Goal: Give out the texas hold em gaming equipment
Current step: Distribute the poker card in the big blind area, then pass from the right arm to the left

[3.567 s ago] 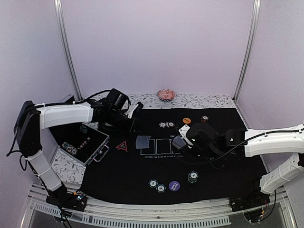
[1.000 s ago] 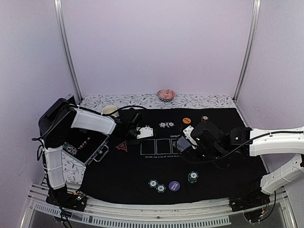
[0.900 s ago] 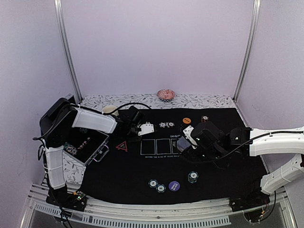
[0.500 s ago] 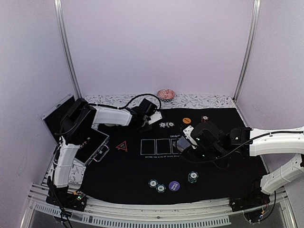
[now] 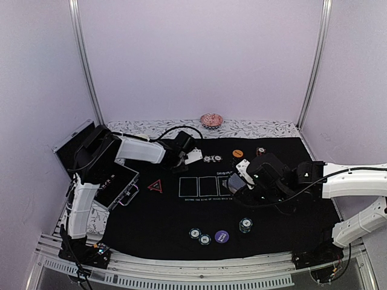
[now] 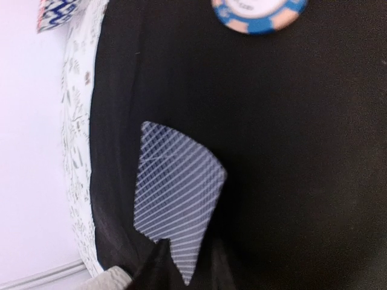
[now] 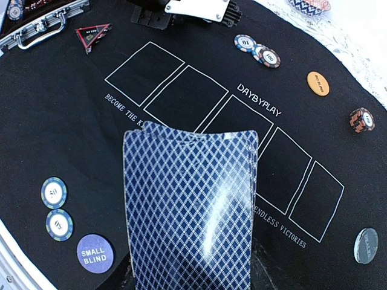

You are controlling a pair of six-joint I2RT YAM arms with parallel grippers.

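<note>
From above, found the left gripper (image 5: 188,158) out over the far middle of the black mat (image 5: 169,211), opening at a playing card (image 5: 195,157) showing white, just beside a pair of striped chips (image 5: 211,159). Placed the right gripper (image 5: 238,180) over the right end of the printed card boxes, clamped on a pack of cards (image 5: 232,183). Counted an orange button (image 5: 237,153) and a small chip stack (image 5: 260,151) beyond it. Noted a red-outlined triangle (image 5: 155,186) left of the boxes, near an open case (image 5: 115,181). Toward the front edge, picked out two more chips (image 5: 199,236), a purple button (image 5: 222,236) and a second stack (image 5: 245,225). Spotted a pink dish (image 5: 211,119) on the patterned cloth at the back.

Through the left wrist camera, saw the playing card (image 6: 175,205) turned lattice back to the lens and tilted near the mat's edge. Found its lower corner between the opening dark fingers (image 6: 154,269). Caught a blue-and-peach chip (image 6: 260,7) cut by the top border, well apart from the card.

Through the right wrist camera, saw the pack of cards (image 7: 190,205) slightly fanned, backs to the lens, hiding the fingers. Below it, made out five outlined boxes on the mat. Found the triangle (image 7: 92,34) far left, the orange button (image 7: 317,83) far right, a grey-black button (image 7: 366,244) at the right border and the purple button (image 7: 95,252), marked SMALL BLIND, at lower left.
</note>
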